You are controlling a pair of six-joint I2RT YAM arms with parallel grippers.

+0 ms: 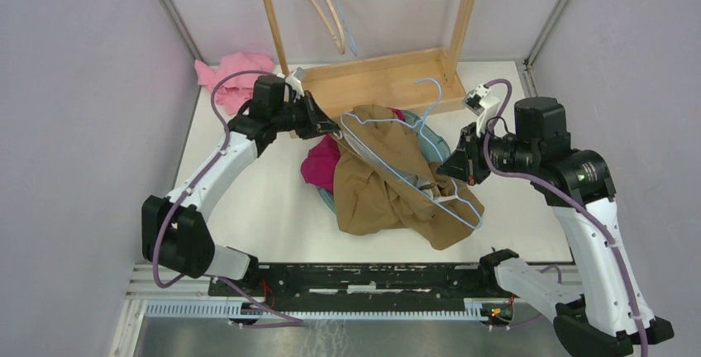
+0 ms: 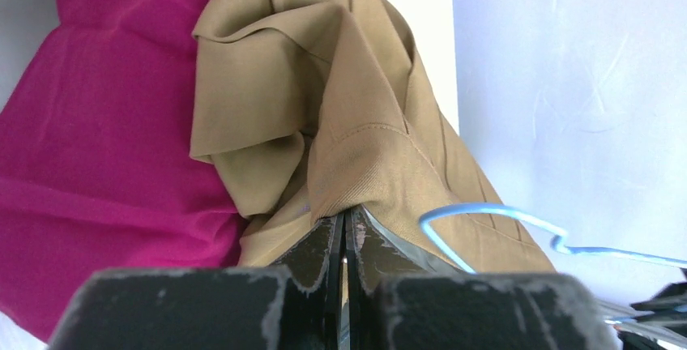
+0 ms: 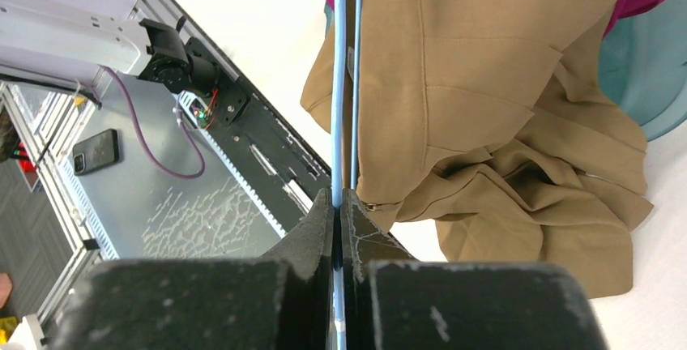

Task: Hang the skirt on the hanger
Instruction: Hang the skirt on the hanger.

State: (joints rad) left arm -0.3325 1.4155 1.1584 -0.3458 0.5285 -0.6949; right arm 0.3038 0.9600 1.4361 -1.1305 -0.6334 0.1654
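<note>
A tan skirt (image 1: 388,177) hangs bunched under a light blue wire hanger (image 1: 413,177) above the middle of the table. My left gripper (image 1: 329,126) is shut on the skirt's upper edge (image 2: 356,172), pinching a fold of tan cloth between its fingers (image 2: 312,249). The hanger's blue wire (image 2: 486,214) curves just right of that pinch. My right gripper (image 1: 453,167) is shut on the hanger wire (image 3: 338,83), which runs straight out from between its fingertips, with the skirt (image 3: 486,83) draped to the right of the wire.
A magenta garment (image 1: 321,163) and a teal basket rim (image 1: 431,144) lie under the skirt. Pink cloth (image 1: 227,80) sits at the back left. A wooden rack base (image 1: 380,80) with wooden hangers (image 1: 318,2) stands at the back.
</note>
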